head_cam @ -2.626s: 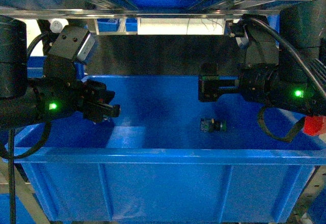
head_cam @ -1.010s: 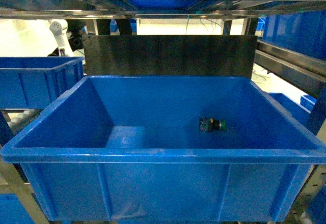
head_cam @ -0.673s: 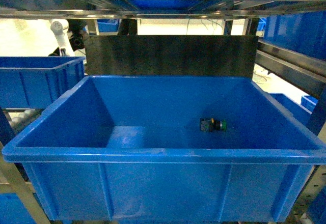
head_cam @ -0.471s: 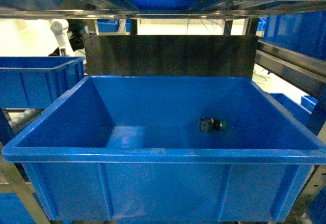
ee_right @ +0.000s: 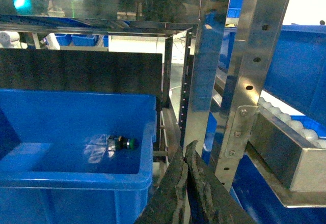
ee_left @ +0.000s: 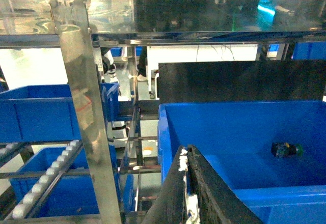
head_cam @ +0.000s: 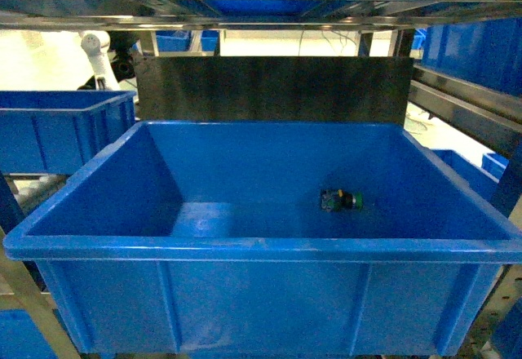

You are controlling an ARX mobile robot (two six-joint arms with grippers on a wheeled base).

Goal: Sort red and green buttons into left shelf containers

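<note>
While neither arm shows in the head view, the green button [head_cam: 341, 201] lies on its side on the floor of the large blue bin [head_cam: 261, 249], right of the middle and toward the back wall, with its green cap pointing right. The left tool [ee_left: 186, 183] appears at the bottom edge of its wrist view with its fingers pressed together and nothing between them, outside the bin's near left corner beside a steel shelf post [ee_left: 86, 112]. The right tool [ee_right: 186, 183] is also clenched and grasps nothing, just off the bin's right corner, near a perforated steel upright [ee_right: 249, 81].
</note>
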